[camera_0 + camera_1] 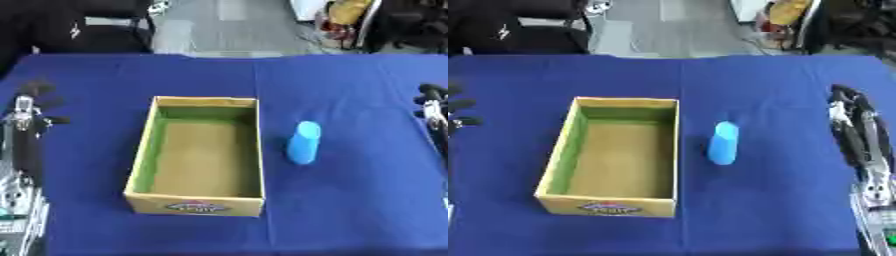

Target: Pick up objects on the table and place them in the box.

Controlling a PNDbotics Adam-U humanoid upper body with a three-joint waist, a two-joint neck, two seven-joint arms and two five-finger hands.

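An open yellow cardboard box [140,165] with a green inner wall and a bare brown floor sits in the middle of the blue table. Just to its right stands a light blue cylinder [304,143], upright and apart from the box. My left hand [28,117] hovers above the table's left edge, fingers straight and pointing away from me, holding nothing. At the right edge my right hand [853,122] hovers the same way, open, a good way right of the cylinder.
A blue cloth [350,90] covers the whole table. Beyond its far edge are a black chair [96,30] and a grey floor with clutter at the upper right.
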